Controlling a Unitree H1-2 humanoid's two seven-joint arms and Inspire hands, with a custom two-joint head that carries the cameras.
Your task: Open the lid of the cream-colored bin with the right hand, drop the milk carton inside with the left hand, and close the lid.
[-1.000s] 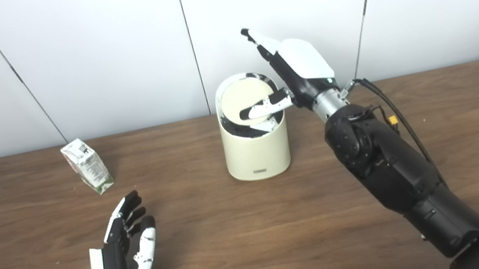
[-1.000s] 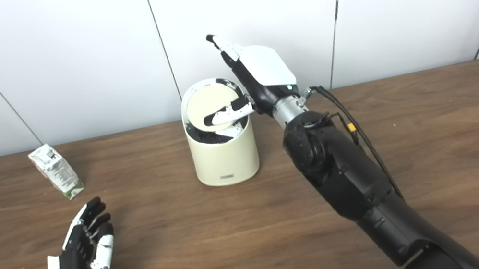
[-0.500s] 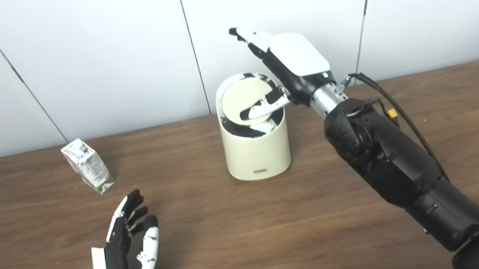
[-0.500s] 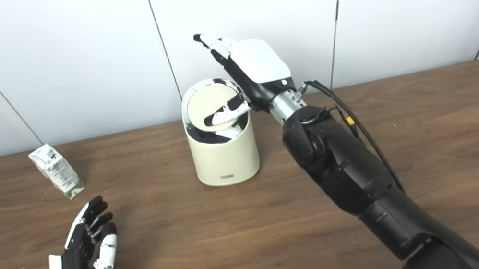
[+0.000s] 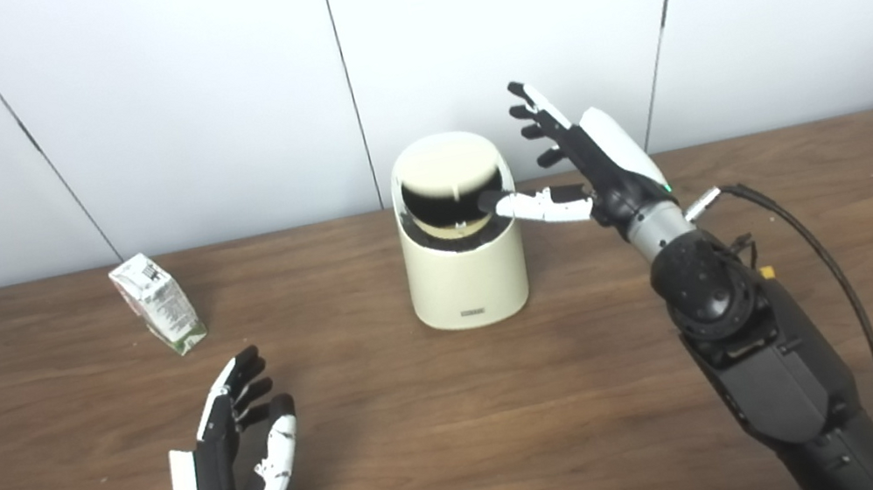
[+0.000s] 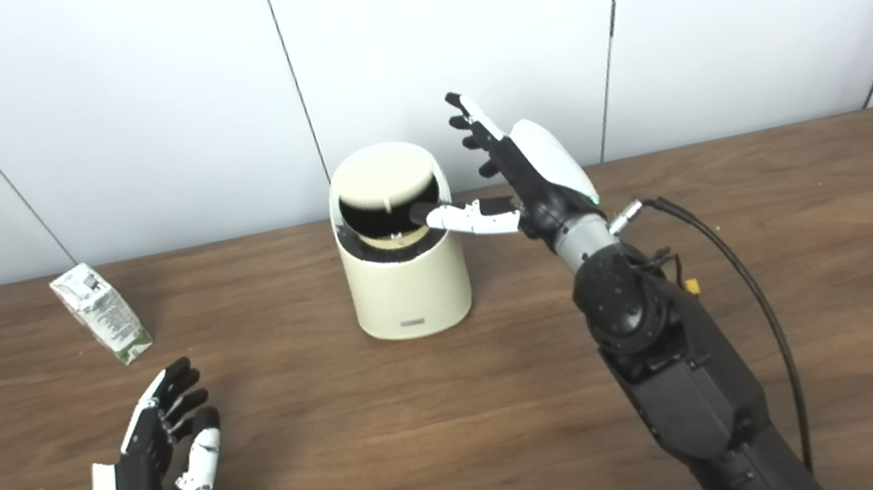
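Cream-coloured cylindrical bin (image 5: 466, 275), swing lid (image 5: 446, 168) tipped open by right hand (image 5: 596, 165).
Risk: spread, ungrasping thumb slips; lid swings shut. Left hand (image 5: 231, 474) released.

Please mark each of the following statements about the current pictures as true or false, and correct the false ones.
1. The small white and green milk carton stands on the brown wooden table, to the left of the cream-colored cylindrical bin. True.
2. The left hand holds the milk carton. False: it is open, palm up, near the table's front edge, apart from the carton.
3. The thumb of the right hand reaches over the bin's rim at the opening. True.
4. The bin's round lid lies flat and closed. False: it is tilted, with a dark opening showing below it.
5. The milk carton is inside the bin. False: it is on the table.
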